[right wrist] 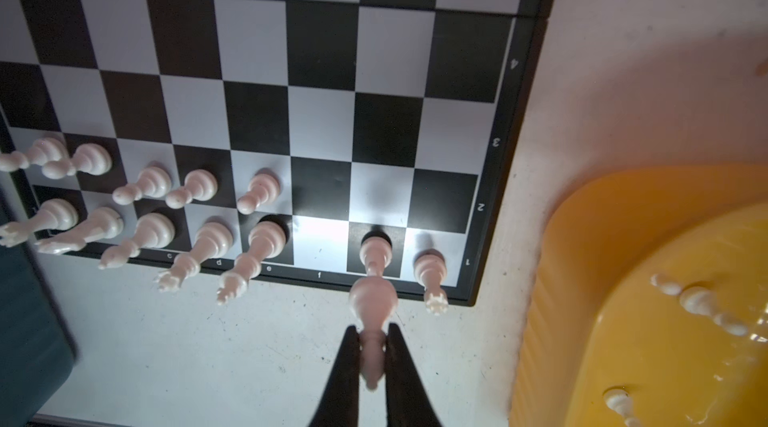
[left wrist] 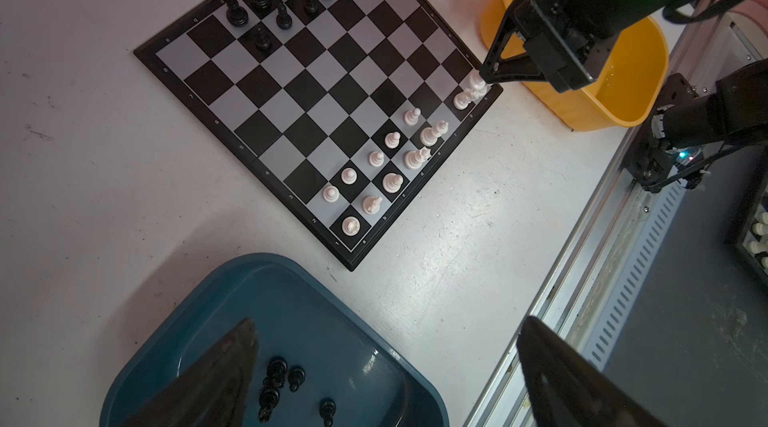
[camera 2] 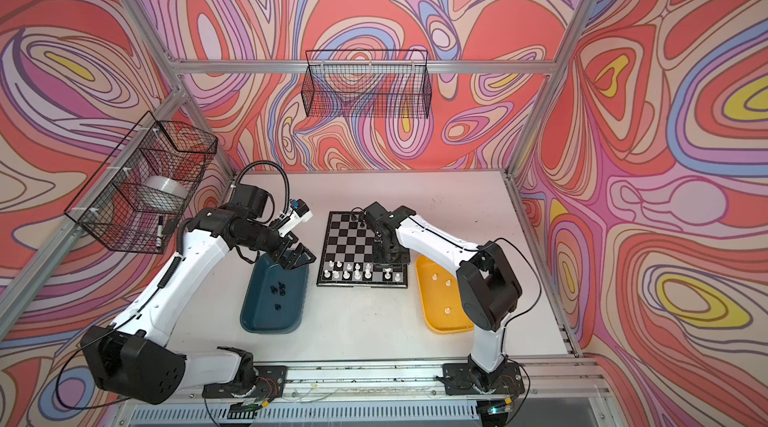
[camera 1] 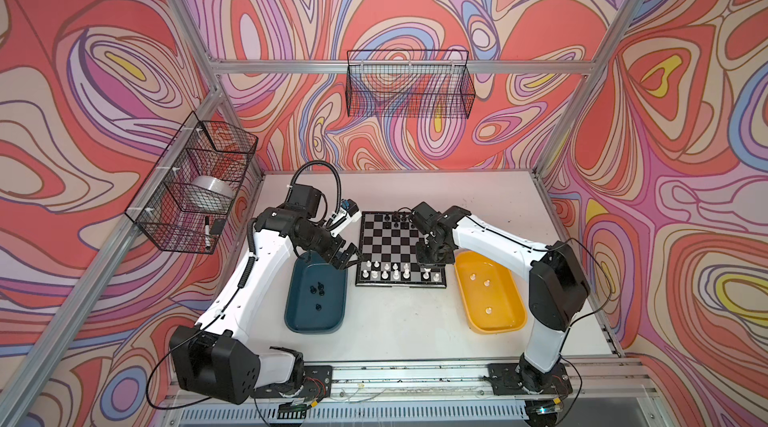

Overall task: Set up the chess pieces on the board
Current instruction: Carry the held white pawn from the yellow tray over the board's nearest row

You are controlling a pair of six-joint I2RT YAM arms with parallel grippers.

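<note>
The scuffed white bench [camera 1: 395, 321] carries the board [camera 1: 386, 238] at its middle. A teal tray [camera 1: 328, 312] lies just left of it, and a yellow tray [camera 1: 498, 296] just right.

White-shelled arms [camera 1: 266, 267] with black joints (thin black cables).

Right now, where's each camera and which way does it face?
Both top views: high over the near edge of the table, looking down; both arms show.
Left wrist: above the teal tray, facing the board; open left gripper shows.
Right wrist: low over the board, looking down; right gripper shut on a white piece.
Shared: both wrist views catch the yellow tray.
</note>
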